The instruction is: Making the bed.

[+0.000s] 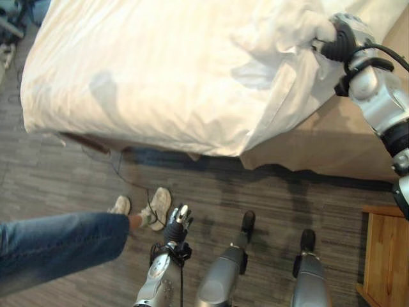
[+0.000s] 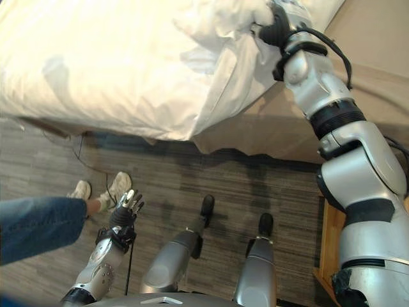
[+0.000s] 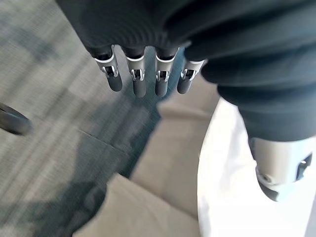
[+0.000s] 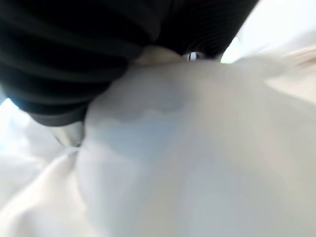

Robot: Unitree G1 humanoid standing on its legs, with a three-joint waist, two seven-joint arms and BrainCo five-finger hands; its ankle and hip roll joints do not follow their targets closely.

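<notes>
At the lower left of the left eye view a person's leg in blue jeans [image 1: 61, 246] reaches in over the grey floor [image 1: 57, 179], ending in pale shoes [image 1: 155, 206] near the frame's lower middle. Just right of the shoes, at the bottom centre, the left hand [image 1: 179, 225] hangs low above the floor, well apart from the bed; its own wrist view shows its fingers [image 3: 138, 79] straight and side by side, holding nothing.

Across the upper left and centre of the frame lies the bed [image 1: 300, 150], covered by a white duvet [image 1: 140, 77] that drapes over the near edge. A thin dark cable [image 1: 115, 163] trails on the floor below that edge. Toward the upper right the duvet's corner is bunched into a crumpled mound [image 1: 281, 32], and below it the beige mattress side is laid bare.

At the upper right of the frame the right hand [image 1: 339, 35] is pushed into the bunched cloth at the duvet's corner. The white fabric covers its fingers in the head views, and in the right wrist view the cloth [image 4: 197, 158] presses right against the dark ribbed cover, so I cannot tell whether the fingers are curled on it.

At the lower right corner stands a wooden nightstand [image 1: 386, 256], beside the bed's near edge.
</notes>
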